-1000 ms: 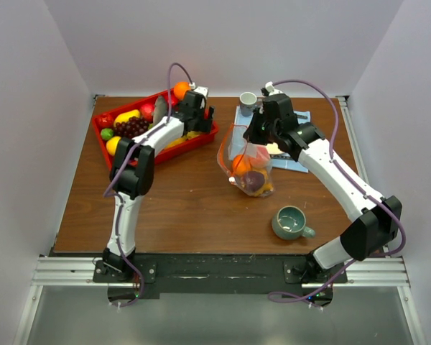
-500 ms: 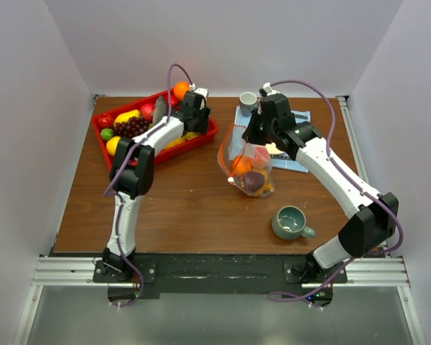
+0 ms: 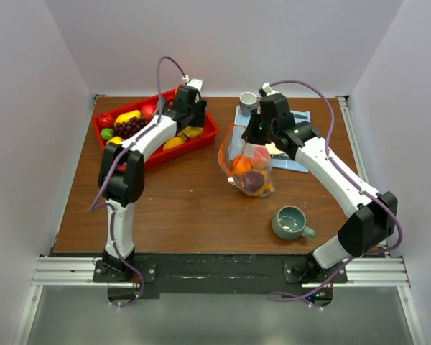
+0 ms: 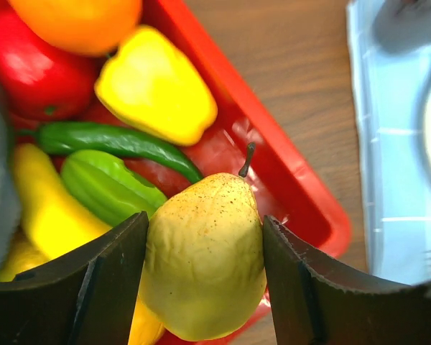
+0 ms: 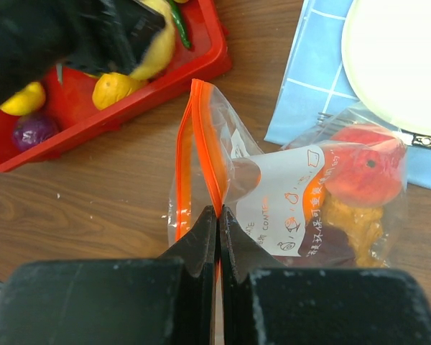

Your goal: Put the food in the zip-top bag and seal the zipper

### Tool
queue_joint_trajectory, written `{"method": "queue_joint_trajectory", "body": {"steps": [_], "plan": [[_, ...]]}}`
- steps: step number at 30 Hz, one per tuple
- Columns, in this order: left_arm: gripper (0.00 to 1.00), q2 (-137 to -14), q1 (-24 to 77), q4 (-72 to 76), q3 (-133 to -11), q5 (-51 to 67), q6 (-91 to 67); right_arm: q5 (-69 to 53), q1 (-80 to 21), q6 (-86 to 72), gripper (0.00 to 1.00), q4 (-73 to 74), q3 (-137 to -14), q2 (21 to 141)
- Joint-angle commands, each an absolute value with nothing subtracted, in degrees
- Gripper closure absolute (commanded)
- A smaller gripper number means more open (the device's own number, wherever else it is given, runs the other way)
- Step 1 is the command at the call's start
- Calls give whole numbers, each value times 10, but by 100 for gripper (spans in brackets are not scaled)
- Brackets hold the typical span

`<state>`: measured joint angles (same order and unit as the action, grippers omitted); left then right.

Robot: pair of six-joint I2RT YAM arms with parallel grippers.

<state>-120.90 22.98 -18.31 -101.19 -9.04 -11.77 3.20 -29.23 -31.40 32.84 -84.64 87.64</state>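
The tabletop (image 3: 179, 208) carries a red tray (image 4: 302, 198) at its 11 o'clock corner, loaded with food (image 3: 131, 127). The bag (image 3: 248, 165) stands near the middle, at 4 o'clock from the tray, with orange, red and purple pieces inside and its mouth gaping. A green mug (image 3: 291, 221) sits at 5 o'clock from the bag. The left pincer (image 4: 205, 224) is clamped on a yellow pear (image 4: 205, 273) at the tray's 3 o'clock end. The right pincer (image 5: 217, 215) is pressed together on the zipper (image 5: 201, 144).
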Motion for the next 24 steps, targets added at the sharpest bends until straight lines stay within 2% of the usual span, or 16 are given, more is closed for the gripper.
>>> {"method": "queue_joint_trajectory", "body": {"steps": [1, 7, 11, 14, 19, 24], "plan": [[72, -1123, 223, -149, -995, -88, -141, 26, -293, -312, 100, 311, -869, 884], [75, -1025, 224, -135, -941, 12, -192, 38, -293, -313, 100, 312, -878, 886], [75, -937, 226, -91, -837, 116, -264, 44, -293, -316, 100, 313, -884, 885], [76, -890, 247, -63, -775, 147, -305, 45, -293, -320, 100, 313, -888, 886], [76, -846, 308, 20, -697, 156, -383, 54, -293, -328, 100, 310, -877, 873], [77, -859, 362, 87, -670, 110, -444, 53, -293, -340, 100, 306, -859, 853]]}}
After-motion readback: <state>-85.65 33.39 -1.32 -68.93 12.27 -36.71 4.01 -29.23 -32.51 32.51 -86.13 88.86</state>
